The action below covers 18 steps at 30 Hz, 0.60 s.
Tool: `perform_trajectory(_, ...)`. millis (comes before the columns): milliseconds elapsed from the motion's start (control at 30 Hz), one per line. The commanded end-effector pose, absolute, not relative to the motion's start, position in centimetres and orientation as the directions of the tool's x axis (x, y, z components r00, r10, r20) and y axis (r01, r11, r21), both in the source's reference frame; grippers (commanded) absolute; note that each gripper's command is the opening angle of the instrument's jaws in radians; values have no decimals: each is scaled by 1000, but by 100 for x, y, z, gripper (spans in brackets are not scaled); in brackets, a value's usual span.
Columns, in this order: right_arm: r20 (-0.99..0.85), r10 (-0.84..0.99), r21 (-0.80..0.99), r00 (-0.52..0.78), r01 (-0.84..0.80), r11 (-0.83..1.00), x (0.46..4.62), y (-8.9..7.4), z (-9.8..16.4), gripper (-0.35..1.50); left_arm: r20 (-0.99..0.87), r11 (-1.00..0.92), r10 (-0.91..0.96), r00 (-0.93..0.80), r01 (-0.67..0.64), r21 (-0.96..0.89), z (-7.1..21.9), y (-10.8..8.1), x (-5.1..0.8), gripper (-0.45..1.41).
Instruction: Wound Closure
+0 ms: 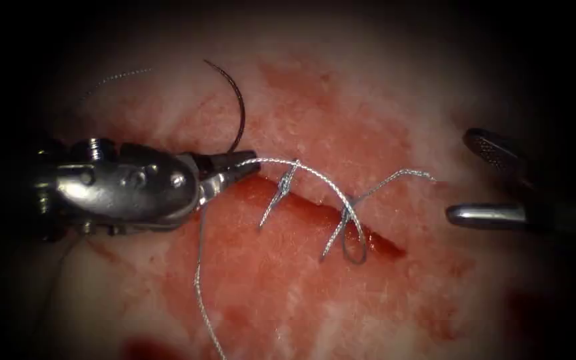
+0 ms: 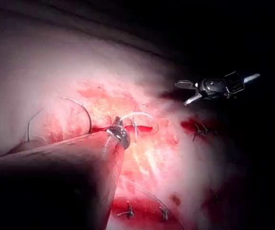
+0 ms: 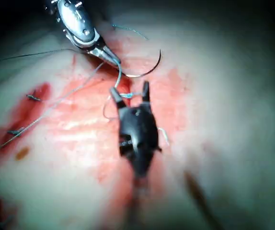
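Endoscope: my left tool (image 1: 235,170) comes in from the left, nearly level, tip at the left end of the cut (image 1: 321,213). Its jaws are closed on the thread; the needle's curve rests on the tissue (image 1: 301,300) behind them, not held. Thread (image 1: 315,177) leaves the jaw tip and runs right across the cut past two tied stitches; a loose loop sits by the second one. Another strand drops down past the jaw. Right tool (image 1: 461,180) sits well right of the cut, jaws spread wide, holding nothing.

Left wrist: the needle (image 2: 82,112) lies on the tissue, not held by my left tool (image 2: 118,132). Right tool (image 2: 188,92) hangs apart, jaws agape.

Right wrist: right tool (image 3: 130,93) points toward the cut, fingers (image 3: 145,91) parted, thread (image 3: 123,95) lying across between them, not pinched as far as I can tell. Left tool (image 3: 113,61) grips the thread beyond.

Risks, my read: the grip is on the thread, not the needle, which lies loose. The slack loop and the hanging strand could snag on either tool, and a tug could load the tied stitches
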<state>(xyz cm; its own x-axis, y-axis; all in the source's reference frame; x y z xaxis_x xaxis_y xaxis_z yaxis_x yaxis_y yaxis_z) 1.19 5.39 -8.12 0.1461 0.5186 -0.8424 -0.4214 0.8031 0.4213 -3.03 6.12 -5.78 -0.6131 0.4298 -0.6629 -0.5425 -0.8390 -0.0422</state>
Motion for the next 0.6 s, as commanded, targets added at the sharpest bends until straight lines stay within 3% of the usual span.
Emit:
perform_trajectory(33,-855,494,394,160,-421,817,128,541,-797,-35,-667,-840,430,-608,-540,-50,-573,606,-311,-35)
perform_trajectory(300,-858,447,316,255,-424,849,170,517,-718,-35,-691,-844,426,-584,-532,-70,-567,622,-352,-35)
perform_trajectory(600,-853,457,340,253,-395,853,208,488,-706,-35,-712,-846,427,-558,-525,-96,-542,638,-395,-35)
